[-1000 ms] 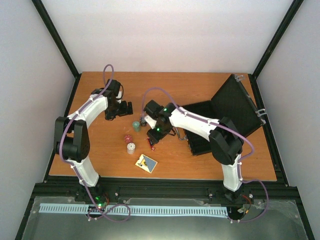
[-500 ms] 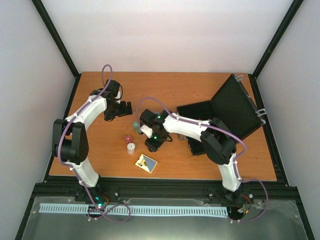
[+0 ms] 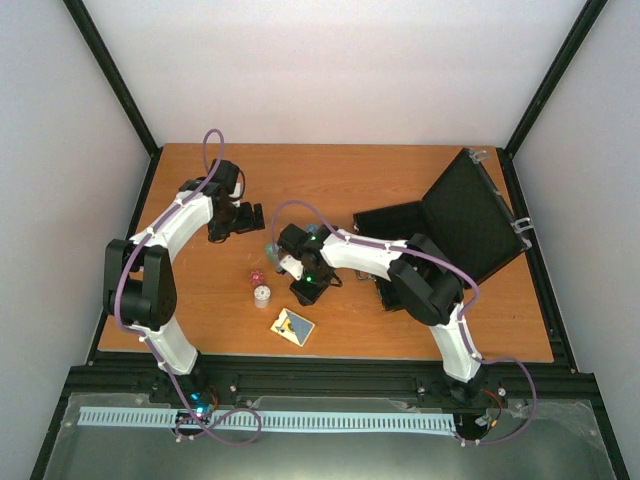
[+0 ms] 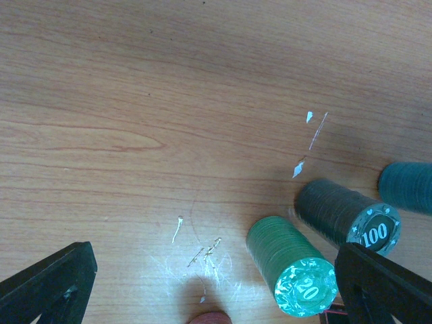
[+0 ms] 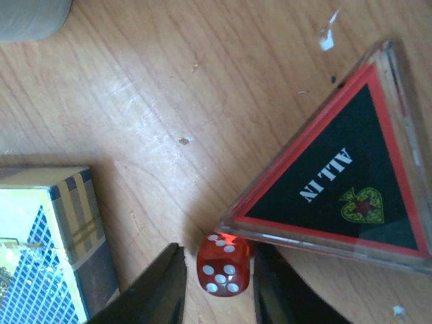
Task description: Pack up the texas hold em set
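Note:
The black briefcase (image 3: 440,225) lies open at the right, lid raised. My right gripper (image 3: 308,293) (image 5: 219,287) is down on the table with its jaws narrow around a red die (image 5: 225,266). A thin gap shows between the die and the left finger (image 5: 155,287). The die leans against a clear triangular "ALL IN" marker (image 5: 337,175). The card deck (image 5: 47,236) (image 3: 293,326) lies just in front of it. My left gripper (image 3: 250,215) (image 4: 216,290) hangs wide open over bare wood beside a green chip stack (image 4: 290,266) and a dark stack (image 4: 347,216).
A teal chip stack (image 4: 408,187) and the top of a red stack (image 4: 209,318) sit near the left gripper. A white chip stack (image 3: 262,295) and a red one lie left of the right gripper. The table's front edge is close in front of the deck.
The right arm has lowered over the red die, and its jaws have narrowed around it. The left arm has not moved.

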You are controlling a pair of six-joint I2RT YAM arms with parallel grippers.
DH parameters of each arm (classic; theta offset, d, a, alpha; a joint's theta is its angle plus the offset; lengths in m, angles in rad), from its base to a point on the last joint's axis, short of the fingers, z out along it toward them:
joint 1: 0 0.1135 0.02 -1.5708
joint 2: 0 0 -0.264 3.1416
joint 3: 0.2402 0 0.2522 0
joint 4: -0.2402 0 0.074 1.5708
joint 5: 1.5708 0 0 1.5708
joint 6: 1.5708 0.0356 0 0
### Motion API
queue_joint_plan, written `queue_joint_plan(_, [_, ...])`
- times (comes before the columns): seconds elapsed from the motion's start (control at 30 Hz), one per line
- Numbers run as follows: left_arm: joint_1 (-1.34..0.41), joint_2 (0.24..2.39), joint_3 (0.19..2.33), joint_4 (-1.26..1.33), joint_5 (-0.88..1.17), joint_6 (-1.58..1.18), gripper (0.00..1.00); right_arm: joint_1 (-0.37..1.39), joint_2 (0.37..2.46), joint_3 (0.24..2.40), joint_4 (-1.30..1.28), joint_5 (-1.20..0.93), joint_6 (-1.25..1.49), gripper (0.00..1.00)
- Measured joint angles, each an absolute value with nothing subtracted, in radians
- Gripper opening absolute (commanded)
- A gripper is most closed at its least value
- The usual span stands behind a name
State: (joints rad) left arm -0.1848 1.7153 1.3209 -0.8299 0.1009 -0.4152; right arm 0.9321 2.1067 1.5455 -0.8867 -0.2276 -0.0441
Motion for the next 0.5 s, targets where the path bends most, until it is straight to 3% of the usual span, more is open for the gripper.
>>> queue_joint_plan(0.13, [-0.185,1.715,1.318,-0.829,0.101,-0.415,1.0,0.932,2.115,1.558,-0.883,-0.23,-0.044,0.06])
queue_joint_plan(0.5, [-0.185,1.71,1.284,-0.826,0.101,-0.415,1.0,0.923,2.075,1.582,-0.97,-0.129,-0.027,0.03])
